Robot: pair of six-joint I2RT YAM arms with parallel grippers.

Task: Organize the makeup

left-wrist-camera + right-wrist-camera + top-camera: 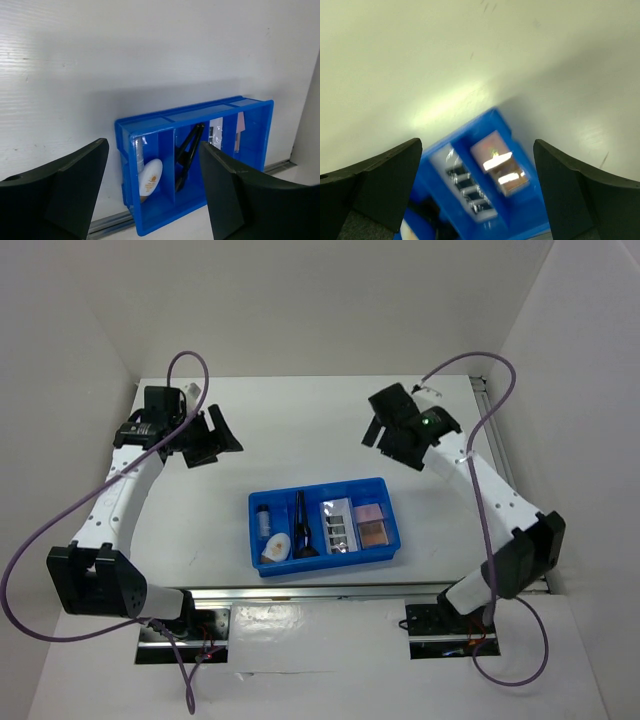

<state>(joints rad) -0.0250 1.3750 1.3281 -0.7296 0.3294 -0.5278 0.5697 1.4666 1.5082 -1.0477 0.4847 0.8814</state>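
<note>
Left claw (152, 150): dark fingers (65, 185) fill the near edge of its wrist view, spread wide, nothing between them. Right claw (477, 147): same, fingers apart and empty; its wrist view is blurred.

Both claws hang above the far half of the bench (300, 430), left and right, well apart from the blue divided tray (320, 487) at mid-bench.

Tray contents, left to right:
- leftmost compartment: clear black-capped vial (264, 519), with white oval piece (277, 547) just near of it
- second: black brushes (301, 530), tilted against the divider in the left wrist view
- third: clear palette with dark pans (337, 525)
- rightmost: two pink/tan squares (371, 523), one behind the other

No makeup visible loose on the bench. Judgement: sorting looks complete or nearly so.

Risks from here:
- Any further reach into the tray could undo the work. The compartments are narrow, so a spread finger would likely catch a divider or the rim and slide the tray, which looks light.
- The leaning brushes are the least settled item; a knock could tip them across into the next compartment.
- The oval piece could roll against the vial if the tray is jolted.
</note>
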